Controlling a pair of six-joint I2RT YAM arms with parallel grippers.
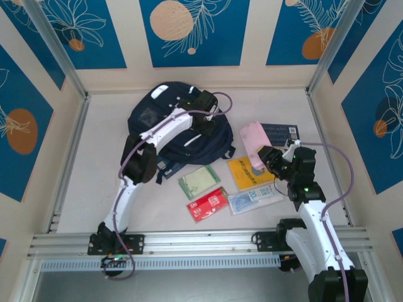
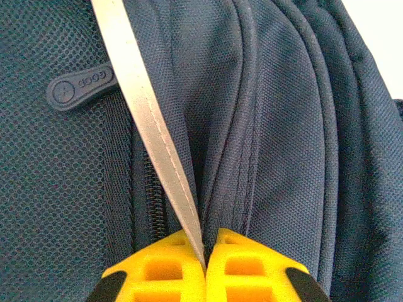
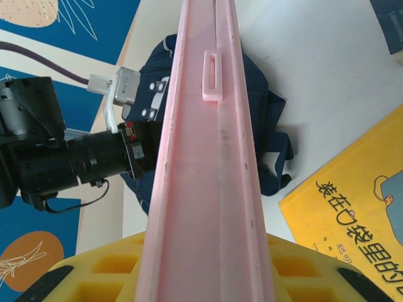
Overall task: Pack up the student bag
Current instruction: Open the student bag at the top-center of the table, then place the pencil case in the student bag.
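The navy student bag lies at the back middle of the table. My left gripper reaches over its right side. In the left wrist view the yellow fingers are shut on a fold of the bag along its silver-white reflective stripe, beside a zip. My right gripper hovers right of the bag, shut on a long pink case. In the right wrist view the pink case runs up from between the yellow fingers towards the bag.
A yellow book lies under the right gripper, with a small navy booklet behind it. A green packet, a red packet and a clear packet lie in front of the bag. Metal rails bound the table.
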